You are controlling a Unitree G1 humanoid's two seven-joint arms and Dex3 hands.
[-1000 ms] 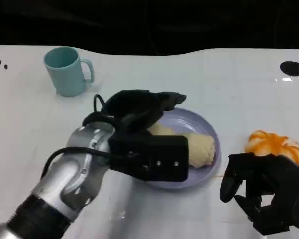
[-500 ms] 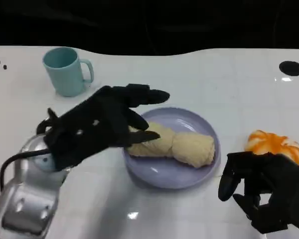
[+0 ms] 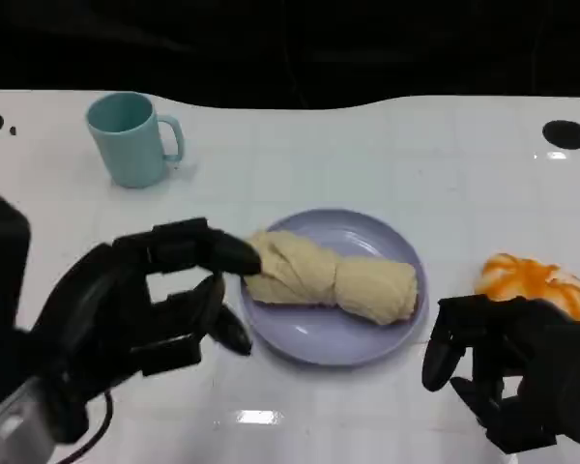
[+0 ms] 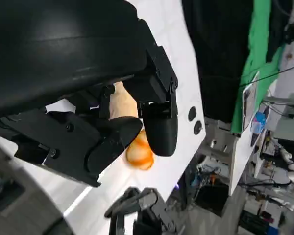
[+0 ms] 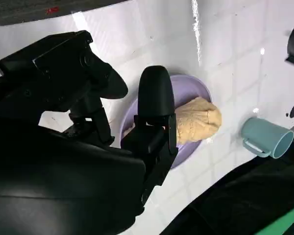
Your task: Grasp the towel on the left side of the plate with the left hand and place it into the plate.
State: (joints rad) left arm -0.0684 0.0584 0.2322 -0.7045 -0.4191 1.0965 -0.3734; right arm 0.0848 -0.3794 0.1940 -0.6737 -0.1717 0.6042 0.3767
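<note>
Beside the lavender plate [image 3: 314, 340], my left hand [image 3: 140, 304] hangs with fingers apart and nothing in them; clearing away well, I judge, means lifting off to the side without snagging the cloth. Across that plate lies the cream towel [image 3: 329, 280], twisted and knotted, while my right hand [image 3: 507, 372] rests loosely curled and empty.

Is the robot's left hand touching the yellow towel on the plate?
Cannot tell. In the head view the left hand has a fingertip right at the end of the towel on the purple plate, with no plain gap or contact visible.
</note>
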